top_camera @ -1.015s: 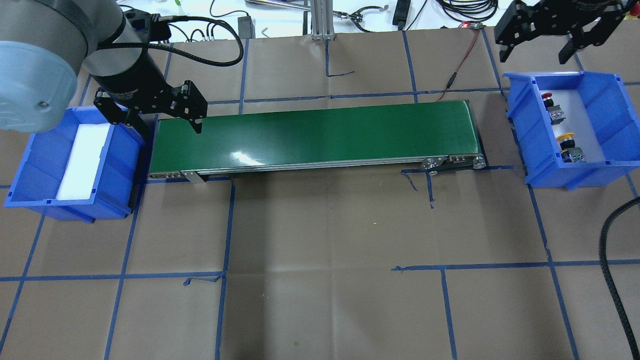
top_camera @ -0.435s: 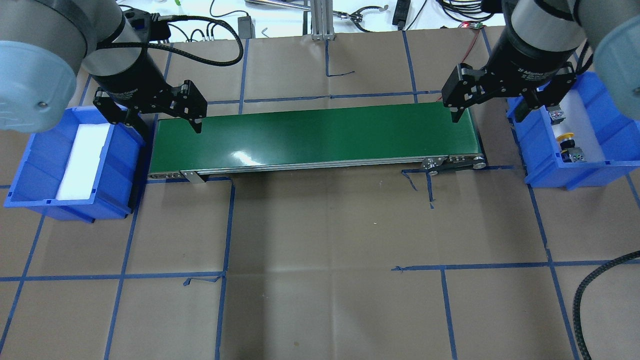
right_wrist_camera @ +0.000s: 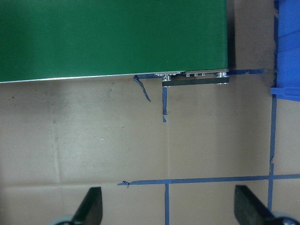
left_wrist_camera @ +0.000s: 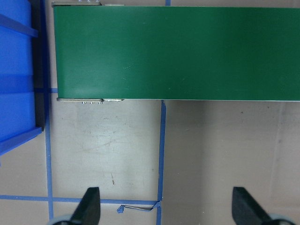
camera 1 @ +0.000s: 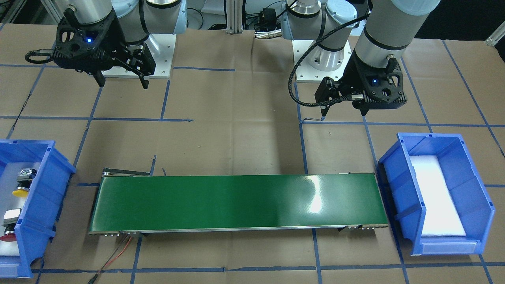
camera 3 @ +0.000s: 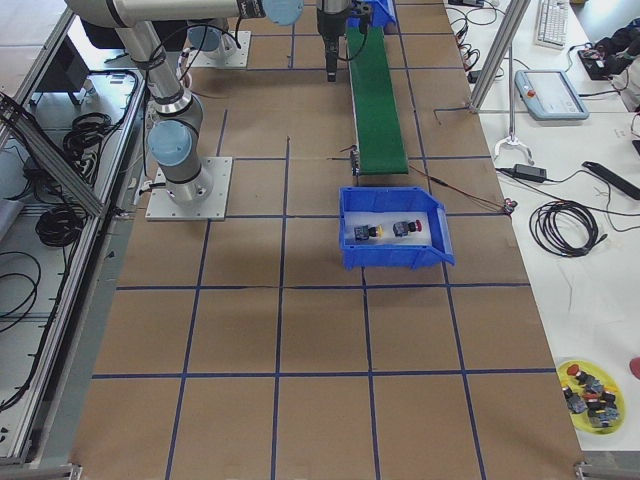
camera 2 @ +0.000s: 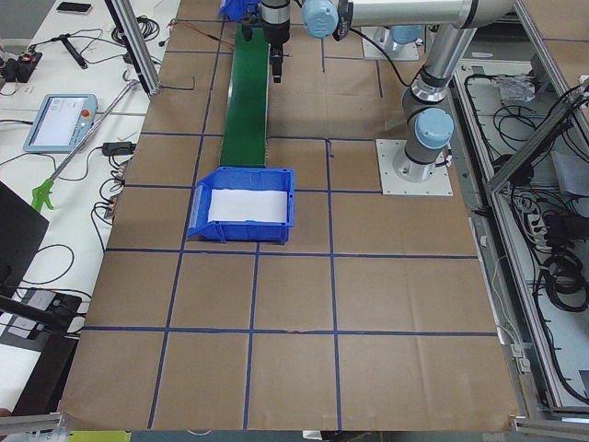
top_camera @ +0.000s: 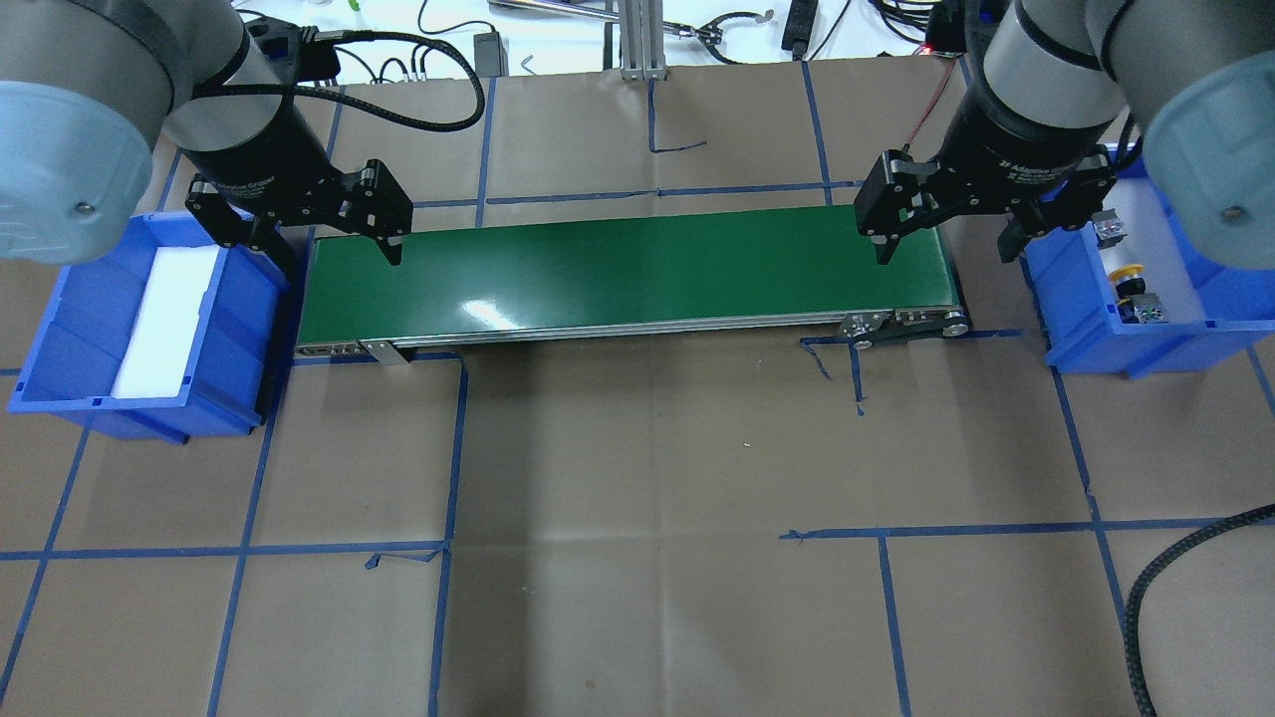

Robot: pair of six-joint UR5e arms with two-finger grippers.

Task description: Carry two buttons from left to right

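Observation:
Both buttons lie in the blue bin on the right. The yellow-capped button shows in full; of the red button the overhead view shows only its grey body beside my right arm. My right gripper hangs open and empty, high over the bare table in front of the belt's right end. At the belt's left end my left gripper is open and empty too, beside the left bin. Each wrist view shows two spread fingertips with bare table between them.
A green conveyor belt runs across the table between the two bins. The left blue bin holds only a white foam liner. A thin red wire leads away behind the belt's right end. A black cable loops at the front right.
My right arm has swung from the back right, past the right bin, to the belt's right end, still open. The left arm has not moved.

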